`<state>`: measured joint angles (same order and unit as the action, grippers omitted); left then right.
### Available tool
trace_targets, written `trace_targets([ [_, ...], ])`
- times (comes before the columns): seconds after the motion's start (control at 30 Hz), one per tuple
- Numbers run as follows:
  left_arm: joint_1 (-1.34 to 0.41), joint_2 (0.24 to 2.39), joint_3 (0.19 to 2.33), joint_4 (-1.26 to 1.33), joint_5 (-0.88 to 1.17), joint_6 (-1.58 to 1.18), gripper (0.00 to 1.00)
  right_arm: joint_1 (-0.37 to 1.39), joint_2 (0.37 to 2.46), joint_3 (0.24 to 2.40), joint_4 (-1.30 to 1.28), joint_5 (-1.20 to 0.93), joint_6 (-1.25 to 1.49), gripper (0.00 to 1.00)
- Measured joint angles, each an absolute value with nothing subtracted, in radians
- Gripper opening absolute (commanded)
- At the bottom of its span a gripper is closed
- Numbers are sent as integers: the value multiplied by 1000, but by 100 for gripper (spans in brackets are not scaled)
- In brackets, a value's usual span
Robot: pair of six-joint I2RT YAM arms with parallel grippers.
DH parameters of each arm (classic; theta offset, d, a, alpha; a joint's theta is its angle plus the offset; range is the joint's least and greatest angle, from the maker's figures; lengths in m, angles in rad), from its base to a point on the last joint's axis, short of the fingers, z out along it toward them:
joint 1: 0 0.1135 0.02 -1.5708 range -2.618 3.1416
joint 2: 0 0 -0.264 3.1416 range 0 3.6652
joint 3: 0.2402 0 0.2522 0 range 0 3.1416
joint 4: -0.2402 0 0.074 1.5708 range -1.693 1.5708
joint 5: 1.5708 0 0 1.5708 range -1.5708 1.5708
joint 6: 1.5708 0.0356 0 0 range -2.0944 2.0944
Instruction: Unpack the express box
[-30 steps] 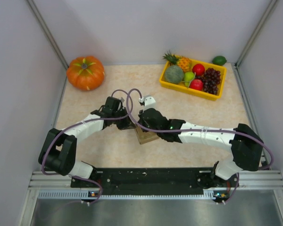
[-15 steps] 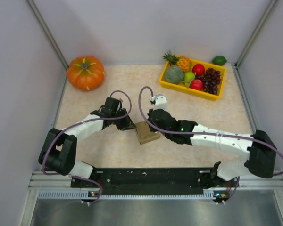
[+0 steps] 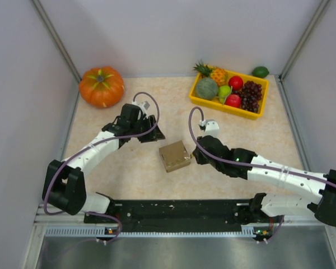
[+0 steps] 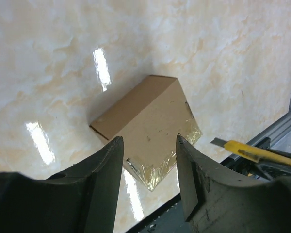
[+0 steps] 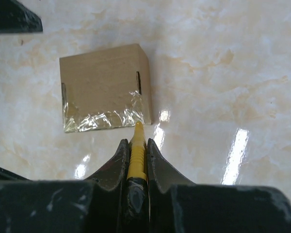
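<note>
The express box point(image 3: 175, 156), a small brown carton with crinkled clear tape along one edge, lies flat on the marbled table between the arms. My left gripper point(image 3: 157, 135) hovers just up-left of it, open and holding nothing. In the left wrist view the box point(image 4: 145, 119) shows beyond the gap of the left gripper point(image 4: 149, 140). My right gripper point(image 3: 197, 157) sits just right of the box, shut on a yellow utility knife point(image 5: 137, 150). The knife's tip points at the taped edge of the box point(image 5: 104, 80) and stops just short of it. The same knife point(image 4: 247, 151) shows in the left wrist view.
An orange pumpkin point(image 3: 101, 86) stands at the back left. A yellow tray point(image 3: 197, 99) of fruit sits at the back right, with a lime point(image 3: 260, 72) behind it. Grey walls close in the table on three sides.
Both grippers have drawn away from the box: the left one opened and moved up-left, the right one pulled back to the right with the knife. The box stayed put.
</note>
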<state>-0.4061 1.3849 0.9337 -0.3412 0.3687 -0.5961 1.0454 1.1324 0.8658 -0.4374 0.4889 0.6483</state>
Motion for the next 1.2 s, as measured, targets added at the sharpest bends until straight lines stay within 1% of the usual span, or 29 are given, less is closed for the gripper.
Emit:
trace_targets([
  [0.13, -406, 1402, 974, -331, 377, -529, 60, 1039, 1124, 826, -463, 412, 651, 0],
  [0.17, -406, 1420, 981, -325, 394, -508, 64, 1037, 1126, 822, -473, 387, 650, 0],
  [0.27, -406, 1481, 988, -322, 443, -440, 70, 1032, 1144, 822, -480, 318, 642, 0],
  [0.4, -406, 1568, 999, -338, 512, -388, 72, 1026, 1224, 822, -467, 253, 628, 0],
  [0.5, -408, 1607, 999, -345, 563, -386, 72, 1006, 1288, 822, -435, 217, 620, 0],
  [0.6, -408, 1630, 998, -342, 608, -398, 69, 962, 1325, 822, -401, 196, 613, 0],
  [0.7, -408, 1634, 975, -318, 649, -430, 59, 911, 1335, 831, -382, 187, 605, 0],
  [0.73, -408, 1634, 965, -312, 656, -440, 54, 892, 1338, 837, -380, 185, 602, 0],
  [0.87, -408, 1634, 907, -298, 682, -494, 43, 837, 1365, 862, -353, 173, 579, 0],
  [0.93, -408, 1632, 874, -282, 696, -531, 40, 820, 1386, 876, -337, 168, 567, 0],
  [0.97, -408, 1631, 855, -272, 698, -547, 36, 814, 1393, 881, -333, 165, 563, 0],
  [1.03, -407, 1625, 831, -258, 715, -582, 33, 807, 1404, 889, -323, 156, 552, 0],
  [1.07, -407, 1618, 825, -253, 713, -596, 28, 804, 1404, 891, -323, 153, 549, 0],
  [1.1, -407, 1608, 819, -247, 706, -606, 26, 802, 1404, 893, -321, 150, 543, 0],
  [1.2, -407, 1591, 801, -229, 690, -634, 26, 801, 1405, 900, -318, 143, 534, 0],
])
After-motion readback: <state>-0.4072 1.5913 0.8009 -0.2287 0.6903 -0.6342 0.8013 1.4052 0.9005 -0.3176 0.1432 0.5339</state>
